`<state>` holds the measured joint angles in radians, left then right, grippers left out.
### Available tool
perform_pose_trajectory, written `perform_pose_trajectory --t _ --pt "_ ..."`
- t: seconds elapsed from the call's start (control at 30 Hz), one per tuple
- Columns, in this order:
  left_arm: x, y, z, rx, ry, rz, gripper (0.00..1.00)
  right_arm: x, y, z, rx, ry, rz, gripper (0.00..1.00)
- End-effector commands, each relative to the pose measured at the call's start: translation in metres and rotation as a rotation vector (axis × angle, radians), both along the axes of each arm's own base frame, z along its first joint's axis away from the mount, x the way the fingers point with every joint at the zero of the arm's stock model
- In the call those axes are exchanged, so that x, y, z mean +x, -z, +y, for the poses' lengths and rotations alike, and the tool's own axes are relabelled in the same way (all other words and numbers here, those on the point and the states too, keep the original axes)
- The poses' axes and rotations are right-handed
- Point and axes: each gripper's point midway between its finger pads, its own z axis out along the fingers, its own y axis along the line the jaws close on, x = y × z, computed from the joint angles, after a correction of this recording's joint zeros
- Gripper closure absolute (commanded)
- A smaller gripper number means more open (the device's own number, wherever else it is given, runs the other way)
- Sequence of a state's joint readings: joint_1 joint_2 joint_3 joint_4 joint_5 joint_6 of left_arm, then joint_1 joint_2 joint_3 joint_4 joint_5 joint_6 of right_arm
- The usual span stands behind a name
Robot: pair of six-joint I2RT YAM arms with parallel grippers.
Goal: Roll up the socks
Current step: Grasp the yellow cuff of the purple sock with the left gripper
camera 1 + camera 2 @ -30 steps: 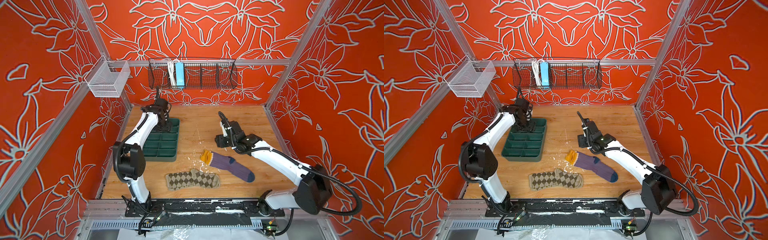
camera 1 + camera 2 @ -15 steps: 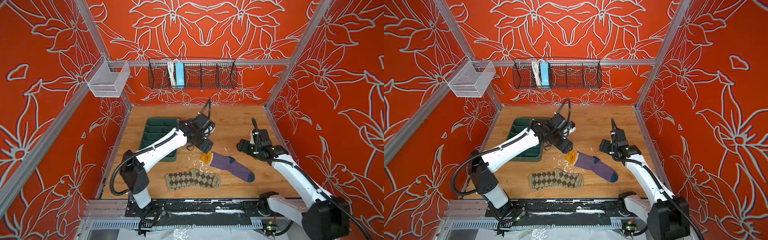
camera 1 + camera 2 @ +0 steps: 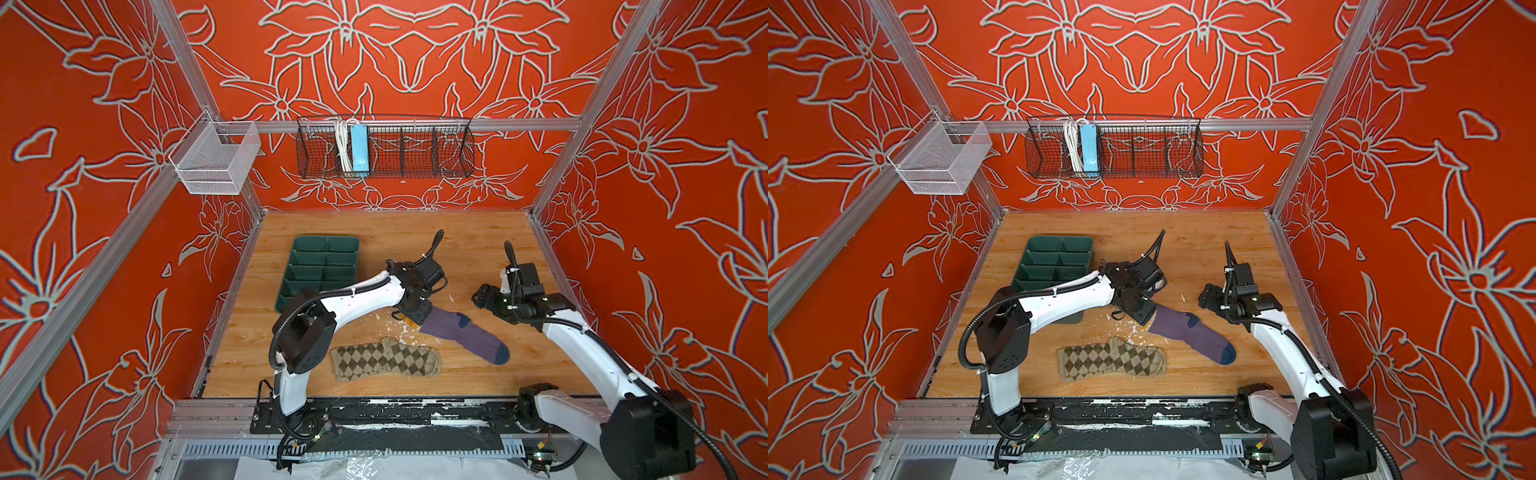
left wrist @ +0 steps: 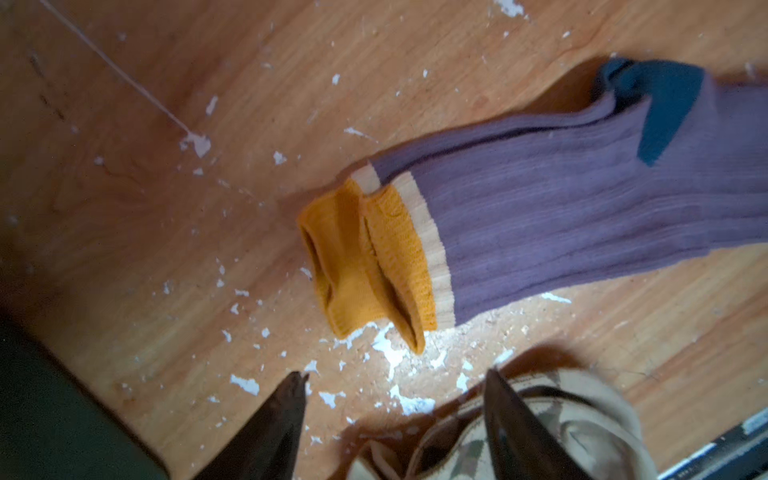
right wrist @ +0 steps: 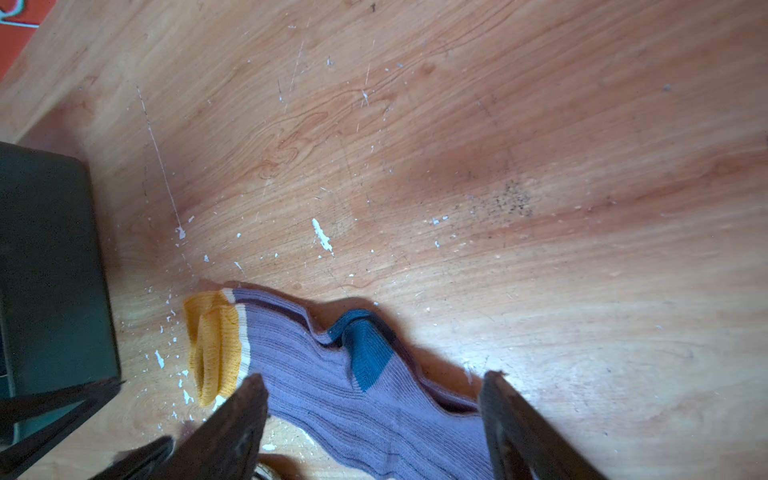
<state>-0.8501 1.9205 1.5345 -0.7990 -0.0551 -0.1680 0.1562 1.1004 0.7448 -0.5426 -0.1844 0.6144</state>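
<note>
**Ana:** There's the purple sock (image 3: 461,332), flat on the tabletop (image 3: 415,232) near the middle, lying on a slant. Its yellow cuff (image 4: 365,257) is toward the green tray (image 3: 322,270) and its navy toe (image 3: 500,355) points at the front right corner.

**Ben:** And the argyle sock (image 3: 386,363)?

**Ana:** Stretched out sideways just in front of it, closer to the front edge. It's near the purple one's cuff, but I can see a strip of bare wood between the two.

**Ben:** The left hand (image 4: 395,376) is right on top of things, isn't it?

**Ana:** It's over the cuff end, pointing down. In both top views its body hides most of the yellow. From its wrist camera the two dark fingers (image 4: 274,424) are spread apart, with wood, white flecks (image 4: 399,353) and part of the argyle sock between them. The cuff sits just past the tips, crumpled and gaping, and nothing is touching it. One finger does overlap the argyle sock in that view, but whether it touches, I can't say.

**Ben:** So it's empty. What about the right hand (image 5: 372,376)?

**Ana:** It's off to the right of the purple sock, apart from the fabric and aimed back toward the middle. It's spread wide too, and holding nothing. Its wrist camera looks past the fingertips at the navy heel (image 5: 365,349) and the ribbed leg lying on the wood.

**Ben:** Anything else down there?

**Ana:** The tray sits on the left, behind the socks, and the left forearm crosses over its near corner. White flecks are scattered around the cuff.
</note>
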Motion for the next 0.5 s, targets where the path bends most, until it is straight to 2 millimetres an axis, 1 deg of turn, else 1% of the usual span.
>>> perform_pose_trajectory --t 0.0,0.1,0.27,0.3,0.37,0.47 --pt "0.011 0.014 -0.012 -0.009 -0.031 0.002 0.38 0.003 0.002 0.001 0.026 0.019 0.002 0.18" --pt "0.012 0.027 -0.014 0.011 -0.044 0.026 0.44 0.005 -0.001 0.002 0.029 0.020 -0.011 0.18" --pt "0.012 0.045 -0.016 0.029 -0.057 0.057 0.58 0.007 -0.004 0.002 0.033 0.018 -0.023 0.18" --pt "0.013 0.049 -0.014 0.039 -0.062 0.061 0.62 0.007 -0.004 0.002 0.033 0.018 -0.025 0.17" --pt "0.014 0.054 -0.012 0.055 -0.072 0.062 0.73 0.008 -0.005 0.003 0.037 0.018 -0.029 0.18" --pt "0.015 0.056 -0.010 0.060 -0.088 0.059 0.86 0.009 -0.004 0.004 0.044 0.016 -0.030 0.18"
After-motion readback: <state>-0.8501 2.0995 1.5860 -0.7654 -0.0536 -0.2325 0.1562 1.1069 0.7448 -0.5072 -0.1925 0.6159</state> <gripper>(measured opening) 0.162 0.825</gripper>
